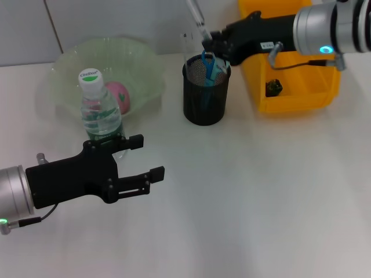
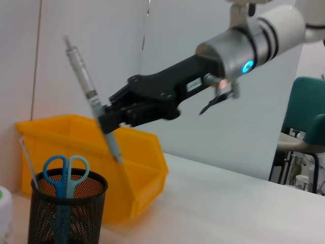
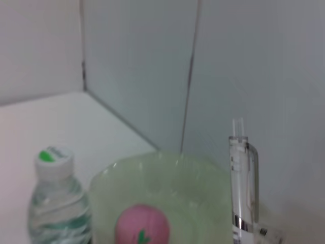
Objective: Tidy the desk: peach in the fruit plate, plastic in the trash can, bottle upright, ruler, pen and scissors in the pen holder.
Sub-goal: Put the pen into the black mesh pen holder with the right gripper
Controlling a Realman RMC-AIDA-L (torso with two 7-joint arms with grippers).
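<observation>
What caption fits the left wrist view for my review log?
Right hand holds a pen tilted above the mesh pen holder, blue scissors already inside, yellow bin behind.

Above the black mesh pen holder point(image 2: 68, 208), which holds blue scissors point(image 2: 65, 173), the right gripper point(image 2: 109, 119) clamps a tilted pen point(image 2: 91, 96), a yellow bin point(image 2: 101, 162) behind.

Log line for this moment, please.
right gripper: holds pen above pen holder | scissors: in holder | left gripper: open by upright bottle
</observation>
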